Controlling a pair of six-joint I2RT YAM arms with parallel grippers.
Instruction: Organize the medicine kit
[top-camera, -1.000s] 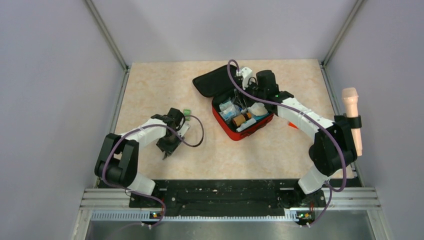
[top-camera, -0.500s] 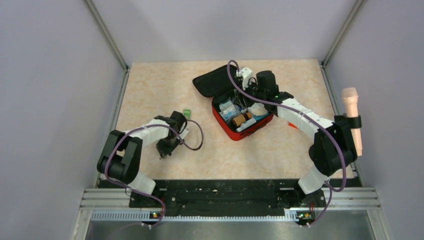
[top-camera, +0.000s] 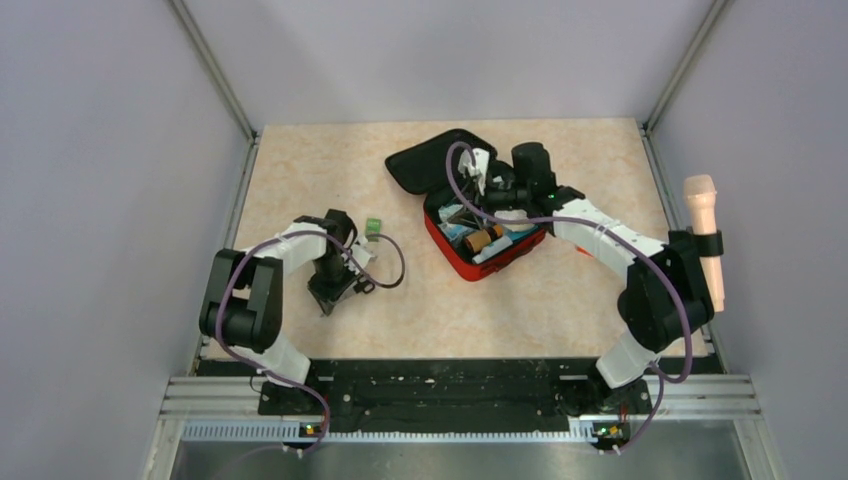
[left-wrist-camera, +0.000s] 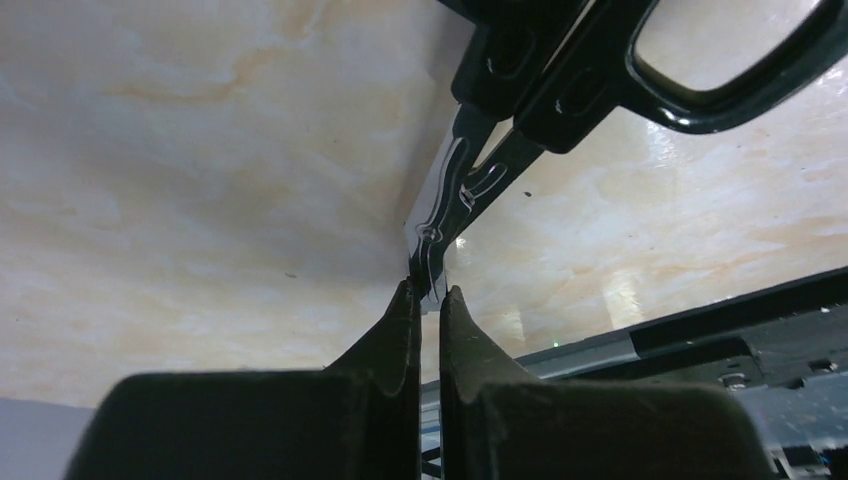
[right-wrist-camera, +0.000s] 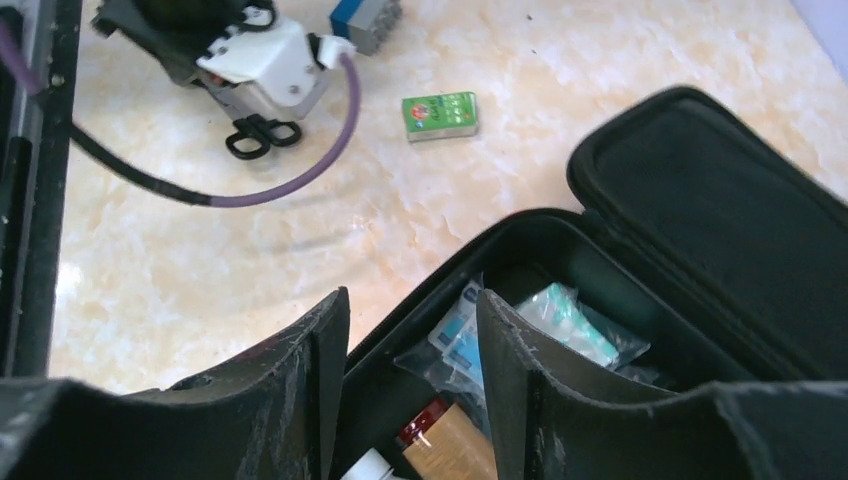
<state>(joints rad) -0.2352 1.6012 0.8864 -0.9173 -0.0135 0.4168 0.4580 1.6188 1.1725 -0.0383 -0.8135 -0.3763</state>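
Note:
The medicine kit (top-camera: 490, 262) lies open at the table's middle back, a red case with black lining, its lid (right-wrist-camera: 720, 200) folded back. Inside it are a brown bottle (right-wrist-camera: 455, 450) and clear packets (right-wrist-camera: 465, 330). My right gripper (right-wrist-camera: 410, 310) hovers open over the kit's left part with nothing between its fingers. Black-handled scissors (left-wrist-camera: 470, 180) lie on the table at the left, and my left gripper (left-wrist-camera: 427, 290) is shut on their blade tips. In the top view the left gripper (top-camera: 340, 288) sits low beside the scissors' handles (top-camera: 362, 287).
A small green box (top-camera: 372, 226) lies on the table just behind the left gripper. An orange-red piece (top-camera: 583, 250) shows beside the right arm. A pale pink cylinder (top-camera: 702, 235) stands at the right edge. A purple cable (right-wrist-camera: 300, 170) loops by the scissors.
The left gripper has shut on the scissors' blades and swung slightly left and nearer. The right gripper has shifted a little left over the kit, still open.

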